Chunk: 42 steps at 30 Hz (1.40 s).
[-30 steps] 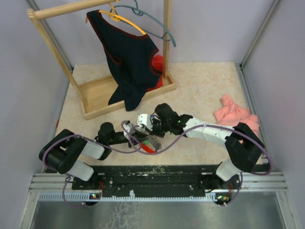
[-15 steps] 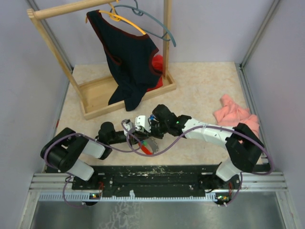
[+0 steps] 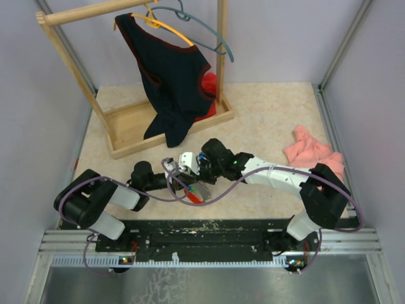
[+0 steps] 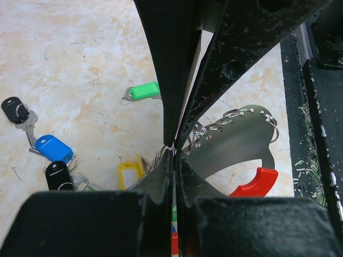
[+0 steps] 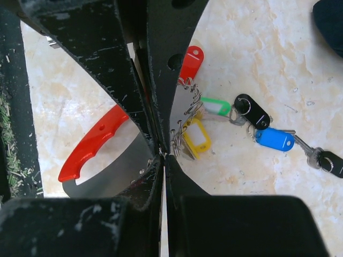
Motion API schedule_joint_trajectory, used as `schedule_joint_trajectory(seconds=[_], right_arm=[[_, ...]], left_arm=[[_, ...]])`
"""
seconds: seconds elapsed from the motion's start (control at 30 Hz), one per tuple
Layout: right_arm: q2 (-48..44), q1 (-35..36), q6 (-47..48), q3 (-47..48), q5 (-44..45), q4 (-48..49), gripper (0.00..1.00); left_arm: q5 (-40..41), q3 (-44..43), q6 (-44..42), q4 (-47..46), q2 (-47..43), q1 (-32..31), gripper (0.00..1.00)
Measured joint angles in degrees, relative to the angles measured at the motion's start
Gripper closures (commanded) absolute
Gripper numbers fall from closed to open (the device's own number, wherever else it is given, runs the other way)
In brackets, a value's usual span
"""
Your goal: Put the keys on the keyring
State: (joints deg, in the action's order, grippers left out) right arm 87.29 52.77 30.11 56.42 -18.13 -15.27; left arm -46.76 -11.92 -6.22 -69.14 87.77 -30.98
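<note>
While the left gripper (image 4: 174, 151) clamps the red-and-grey oval metal keyring (image 4: 230, 143) mid-frame, the right gripper (image 5: 163, 153) sits clenched alongside

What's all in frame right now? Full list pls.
keys: at least seven tags, red, two green, yellow, blue, two black; table, by the keyring
keyring: one, grey with red part; table centre, near side
wooden rack: one, pale; far left
hangers: two, yellow and grey; rack's rail
dark garment: one; on yellow hanger
red cloth: one; rack's base
pink cloth: one; right side
left tool: black; fingers together at keyring
right tool: black; fingers together at keyring
</note>
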Motion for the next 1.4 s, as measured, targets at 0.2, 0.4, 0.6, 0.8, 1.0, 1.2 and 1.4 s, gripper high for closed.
schedule_joint_trajectory(seconds=[0.2, 0.4, 0.6, 0.8, 1.0, 1.2, 1.4], right_arm=[[-2.64, 0.02, -3.39, -1.09, 2.43, 1.46, 0.75], [-9.40, -1.20, -10.10, -5.62, 6.05, 5.84, 0.70], [-9.92, -2.78, -19.78, -9.86, 6.67, 9.51, 0.71], [-9.86, -2.78, -27.10, -15.69, 5.42, 12.66, 0.76], [-8.52, -2.10, -31.26, -18.56, 2.99, 16.20, 0.78], [-5.84, -0.22, -32.96, -18.56, 1.18, 19.58, 0.78], [-5.70, 0.07, -32.46, -18.56, 2.38, 19.80, 0.74]], left_arm=[[0.15, 0.00, -0.24, 0.04, 0.00, 0.00, 0.99], [0.07, 0.00, -0.92, -0.37, 0.00, 0.00, 0.99], [-0.46, -0.04, -2.01, -0.26, 0.24, 0.00, 0.99], [-0.50, -0.17, -3.54, -0.24, 1.79, 0.00, 0.99], [-1.42, -0.20, -4.33, -2.16, 4.28, 0.00, 0.99], [-2.67, -0.63, -4.35, -3.06, 6.21, 0.00, 0.99], [-3.21, -1.73, -5.70, -0.50, 5.75, 0.02, 0.99]])
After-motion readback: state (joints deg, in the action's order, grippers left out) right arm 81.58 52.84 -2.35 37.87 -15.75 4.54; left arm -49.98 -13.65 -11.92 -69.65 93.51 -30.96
